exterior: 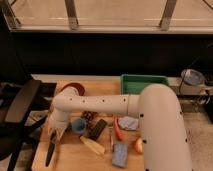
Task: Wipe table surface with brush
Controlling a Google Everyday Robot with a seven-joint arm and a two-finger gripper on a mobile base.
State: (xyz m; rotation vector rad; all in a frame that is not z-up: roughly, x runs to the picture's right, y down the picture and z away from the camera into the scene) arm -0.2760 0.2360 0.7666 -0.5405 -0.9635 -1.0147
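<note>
The gripper [59,129] was clamped on the brush [51,149] hanging below it; sweeping toward the blue cup [77,125] just beside it risked knocking that cup across the table surface [75,156].

White arm [100,103] stretched leftward across table surface [75,160] — gripper [56,132] low near left edge, clamped on upper end of black brush [51,150]. Brush angles down toward front-left corner. Blue cup [77,125] just beside gripper; dark block [98,129], red-orange handled tool [117,130], blue sponge [120,154] further right. Green tray [145,78] at back — red bowl [76,87] to its left.
</note>
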